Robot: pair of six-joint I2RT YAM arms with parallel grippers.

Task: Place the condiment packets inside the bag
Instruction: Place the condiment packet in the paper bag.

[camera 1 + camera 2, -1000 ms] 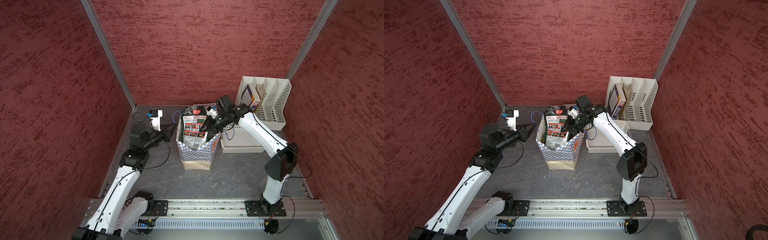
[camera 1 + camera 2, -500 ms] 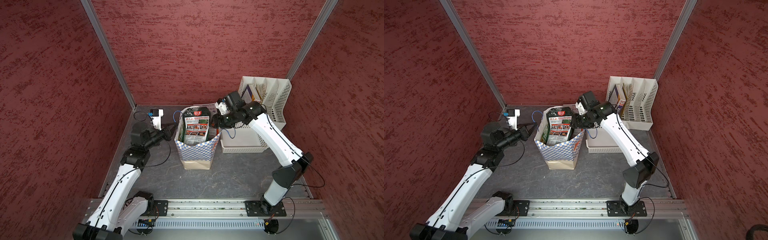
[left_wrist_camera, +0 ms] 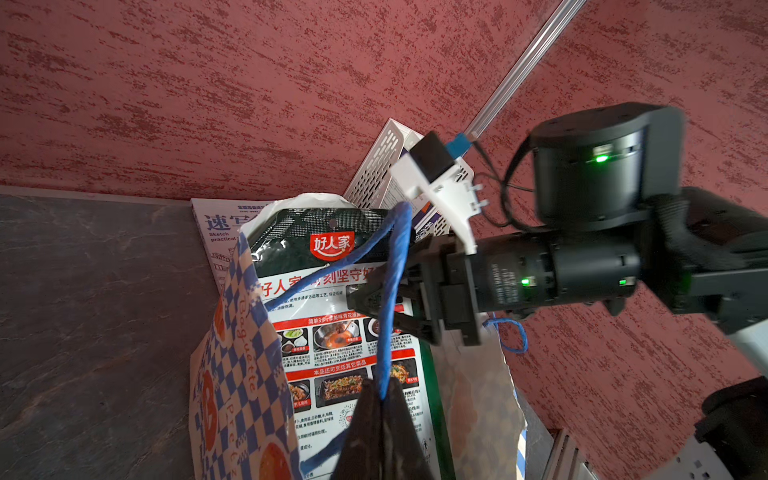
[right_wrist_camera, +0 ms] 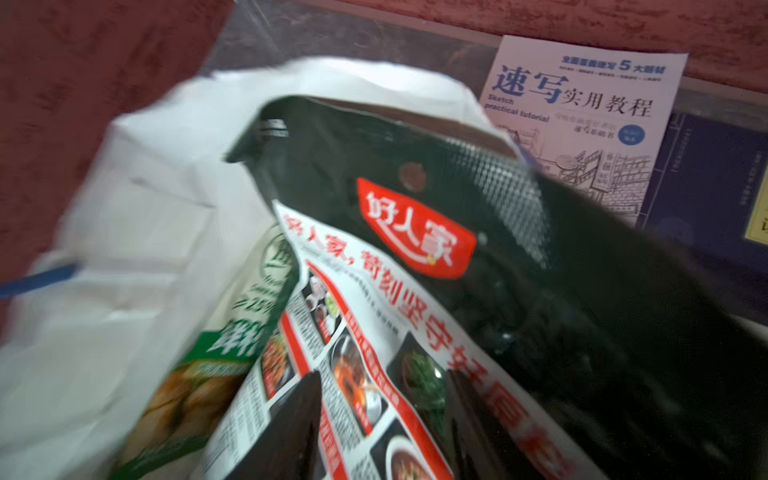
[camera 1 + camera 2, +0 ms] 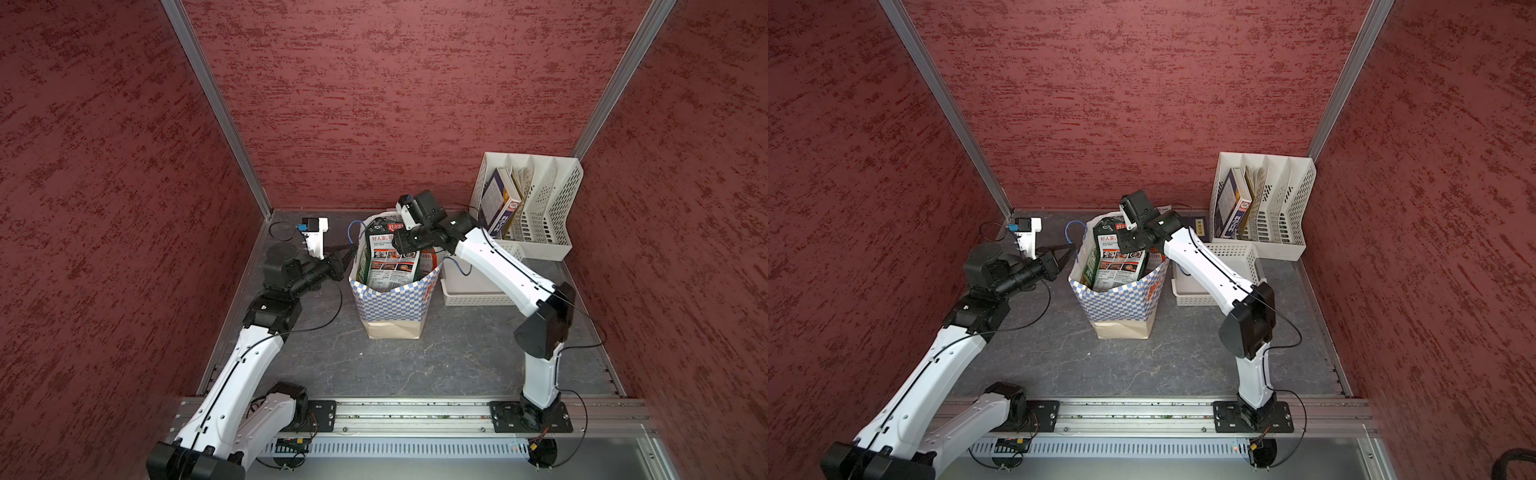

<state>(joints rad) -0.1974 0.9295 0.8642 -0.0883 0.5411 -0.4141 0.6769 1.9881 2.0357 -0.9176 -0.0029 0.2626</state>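
Observation:
The checkered paper bag [image 5: 390, 301] [image 5: 1119, 299] stands upright mid-floor. A black condiment packet [image 5: 390, 262] [image 5: 1115, 259] [image 3: 332, 332] [image 4: 415, 232] stands in it, its top above the rim. A green packet [image 4: 249, 316] lies beside it against the bag's white inside [image 4: 145, 208]. My left gripper [image 5: 351, 249] [image 5: 1073, 248] [image 3: 380, 399] is shut on the bag's blue cord handle [image 3: 390, 291], at the bag's left rim. My right gripper [image 5: 395, 244] [image 5: 1121, 243] [image 4: 384, 399] hovers over the bag mouth, jaws apart, with the black packet's face just beyond the fingertips.
A white perforated basket [image 5: 478, 286] sits right of the bag. A white file rack [image 5: 536, 208] with books stands in the back right corner. A white sketch booklet [image 4: 582, 108] and a dark blue book [image 4: 706, 187] lie on the floor behind the bag.
My right gripper's jaws have spread and it has shifted toward the back over the bag mouth. The black packet stays standing in the bag. The left gripper still holds the handle in the same place.

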